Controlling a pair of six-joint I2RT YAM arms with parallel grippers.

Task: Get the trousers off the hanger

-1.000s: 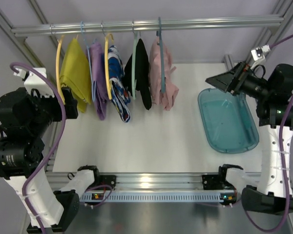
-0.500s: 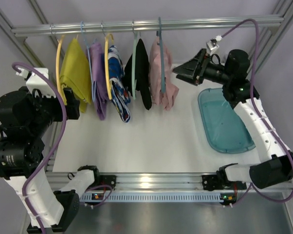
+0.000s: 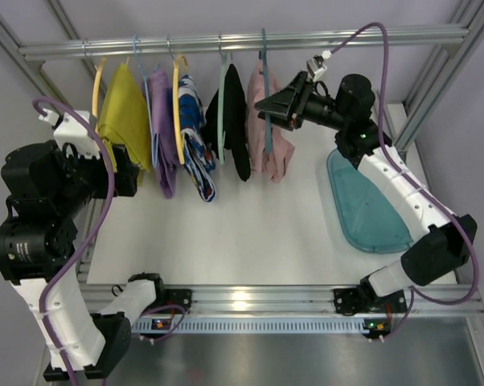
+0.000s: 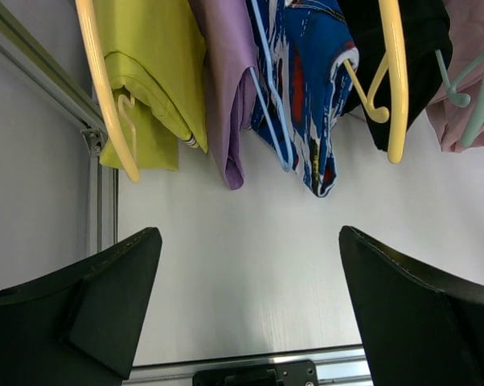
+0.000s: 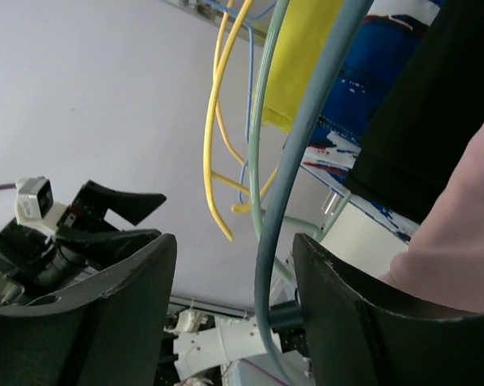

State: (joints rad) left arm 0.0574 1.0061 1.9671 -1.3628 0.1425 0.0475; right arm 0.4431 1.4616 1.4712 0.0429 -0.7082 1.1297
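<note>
The dusty-pink trousers (image 3: 279, 129) hang on the grey-blue hanger (image 3: 267, 104) near the middle of the rail (image 3: 363, 35). My right gripper (image 3: 262, 105) is open and right at the hanger. In the right wrist view the hanger's arm (image 5: 294, 153) passes between my spread fingers, and the pink fabric (image 5: 463, 233) fills the right edge; the gripper (image 5: 235, 245) holds nothing. My left gripper (image 4: 250, 237) is open and empty, raised at the left, beside the yellow garment (image 4: 157, 64). The trousers' edge shows at the far right of the left wrist view (image 4: 475, 32).
Yellow (image 3: 125, 117), purple (image 3: 162, 121), blue patterned (image 3: 195, 133) and black (image 3: 236, 121) garments hang left of the trousers on yellow, light blue and pale green hangers. A teal tub (image 3: 369, 201) lies on the white table (image 3: 250, 225) at the right. Frame posts stand at the back corners.
My right arm has swung left from above the tub to the grey-blue hanger, its open fingers now around the hanger's arm. The left arm has barely moved.
</note>
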